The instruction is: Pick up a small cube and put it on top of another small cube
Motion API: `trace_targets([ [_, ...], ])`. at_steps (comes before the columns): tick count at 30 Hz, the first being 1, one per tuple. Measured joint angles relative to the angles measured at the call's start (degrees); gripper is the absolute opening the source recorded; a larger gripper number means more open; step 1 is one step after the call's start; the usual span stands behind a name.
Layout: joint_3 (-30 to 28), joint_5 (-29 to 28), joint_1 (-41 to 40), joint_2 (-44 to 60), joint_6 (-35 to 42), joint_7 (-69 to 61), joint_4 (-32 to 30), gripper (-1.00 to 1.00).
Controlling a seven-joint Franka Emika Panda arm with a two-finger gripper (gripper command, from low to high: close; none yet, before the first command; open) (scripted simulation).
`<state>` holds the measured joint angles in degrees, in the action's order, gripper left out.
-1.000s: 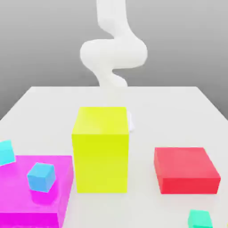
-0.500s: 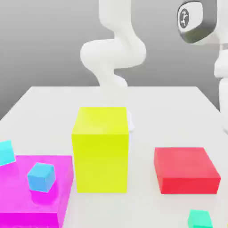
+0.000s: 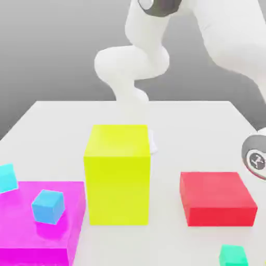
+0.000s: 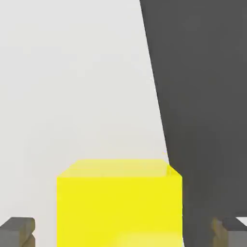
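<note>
at the far edge of the exterior view's left, a cyan cube (image 3: pixel 6 176) sits on top of a flat magenta block (image 3: pixel 31 234), at its back. a blue cube (image 3: pixel 48 206) rests on top of that magenta block, turned a little askew. both small cubes lie well apart from the arm's wrist (image 3: pixel 254 158), which hangs at the exterior view's right edge, so they are far from the pincer's end of the arm.

next comes a tall yellow block (image 3: pixel 118 174), upright in the middle of the desk, just beside the magenta block. in the hand view a small yellow cube lies straight ahead of the pincer (image 4: pixel 124 231), in line with the space between its two fingers (image 4: pixel 17 230). the fingers stand wide apart, with a gap showing between each one and the cube's sides, so the pincer is open and grips nothing. past the cube in that view the desk (image 4: pixel 72 72) ends and dark ground begins.

behind the yellow block the white arm (image 3: pixel 137 62) rises from its base, loops up and bends over to the exterior view's right.

a low red block (image 3: pixel 217 197) sits near the wrist, below and to its left in the exterior view. a teal cube (image 3: pixel 233 255) lies on the desk in front of the red block, apart from it and nearer the wrist than the cyan and blue cubes. no cube is stacked on another cube.
</note>
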<state>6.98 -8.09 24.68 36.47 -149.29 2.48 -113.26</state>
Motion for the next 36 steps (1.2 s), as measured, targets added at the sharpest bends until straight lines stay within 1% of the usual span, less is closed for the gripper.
trace_targets([
  [5, -0.1, 0.1, 0.1, 0.2, -0.1, -0.1, 0.0, -1.0],
  [9, 0.2, 1.5, -0.9, -6.5, 4.8, -0.8, -1.7, -1.0],
  [16, -8.8, 2.6, -9.1, -17.6, 7.4, 2.2, -9.3, -1.0],
  [22, -17.1, 3.0, -16.0, -27.2, 8.7, 5.5, -17.3, -1.0],
  [24, -20.1, 2.8, -19.6, -30.8, 9.2, 7.0, -20.3, -1.0],
  [29, -29.4, 3.1, -37.5, -39.9, 11.1, 10.8, -27.6, -1.0],
  [30, -31.5, 4.2, -41.4, -40.2, 10.8, 10.9, -28.4, -1.0],
  [31, -32.7, 5.7, -43.6, -39.4, 9.5, 10.5, -29.1, -1.0],
  [33, -33.3, 8.2, -45.0, -36.6, 5.9, 9.2, -30.4, -1.0],
  [34, -33.0, 8.8, -45.6, -35.9, 4.9, 8.8, -30.7, 1.0],
  [36, -33.0, 8.8, -45.0, -35.8, 4.9, 8.8, -30.7, 1.0],
])
